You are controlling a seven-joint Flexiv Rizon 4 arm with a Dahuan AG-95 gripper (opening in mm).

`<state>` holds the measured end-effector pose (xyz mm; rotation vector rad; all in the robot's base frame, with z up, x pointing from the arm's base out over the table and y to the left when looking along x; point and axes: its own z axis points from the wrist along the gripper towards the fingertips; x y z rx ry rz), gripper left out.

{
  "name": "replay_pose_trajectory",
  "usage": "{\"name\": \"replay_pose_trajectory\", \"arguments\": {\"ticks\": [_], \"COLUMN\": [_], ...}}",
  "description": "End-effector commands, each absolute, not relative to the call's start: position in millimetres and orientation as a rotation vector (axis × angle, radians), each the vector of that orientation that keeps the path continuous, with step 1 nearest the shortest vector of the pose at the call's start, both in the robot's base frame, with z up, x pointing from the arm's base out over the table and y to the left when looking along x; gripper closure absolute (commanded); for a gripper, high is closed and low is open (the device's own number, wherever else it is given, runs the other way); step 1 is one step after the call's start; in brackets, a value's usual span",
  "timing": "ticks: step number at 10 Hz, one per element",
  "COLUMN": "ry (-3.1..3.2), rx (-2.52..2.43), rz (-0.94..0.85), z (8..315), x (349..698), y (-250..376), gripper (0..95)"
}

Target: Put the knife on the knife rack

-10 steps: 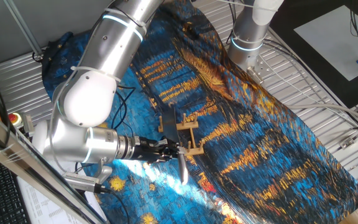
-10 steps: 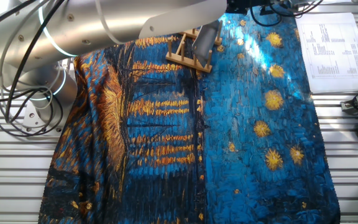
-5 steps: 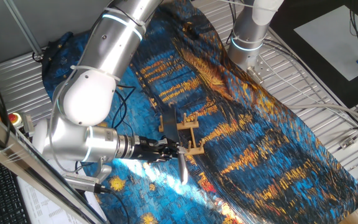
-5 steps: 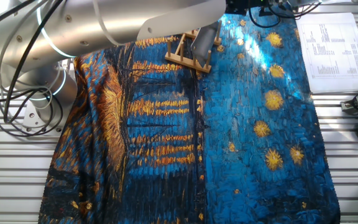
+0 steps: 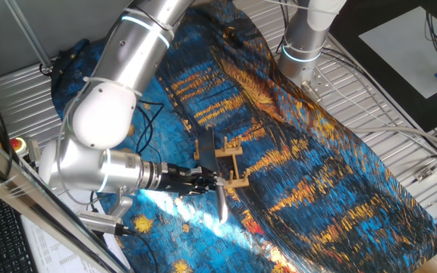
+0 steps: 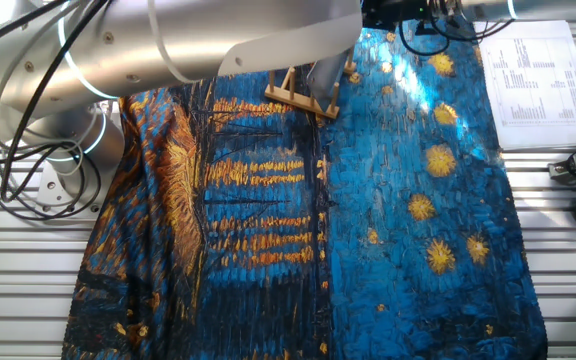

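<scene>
1. Holding the knife (image 5: pixel 223 203) by its handle end, my gripper (image 5: pixel 205 183) reaches out level from my forearm, fingers closed on it, in one fixed view.
2. In that view the bright handle sticks out below my fingers, and the dark blade is right at the knife rack (image 5: pixel 229 162); I cannot tell whether it touches the wood.
3. The rack sits on the blue-and-gold patterned cloth (image 5: pixel 340 167), its pegs pointing up.
4. The other fixed view shows the knife rack (image 6: pixel 301 93) from the opposite side, but my silver arm (image 6: pixel 218 45) crosses over the top of it.
5. There, only a grey sliver of the knife (image 6: pixel 326 72) peeks out under my arm, above the rack's rails, and my fingers are hidden.
6. Both views show a printed sheet (image 6: pixel 535 70) beside the cloth.
</scene>
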<state>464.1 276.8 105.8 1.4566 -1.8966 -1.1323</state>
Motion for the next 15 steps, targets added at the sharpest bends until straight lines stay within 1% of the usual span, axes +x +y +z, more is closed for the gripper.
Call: {"name": "replay_pose_trajectory", "arguments": {"ticks": [1, 6, 15], "ry": [-1.872, -1.852, -1.813], "rx": [1.458, 1.461, 1.457], "rz": [-1.123, -1.130, -1.146], "z": [106.3, 100.6, 99.5], "x": [468.2, 468.5, 472.0], "y": [277.0, 277.0, 277.4], "gripper": [95.0, 95.0, 95.0]}}
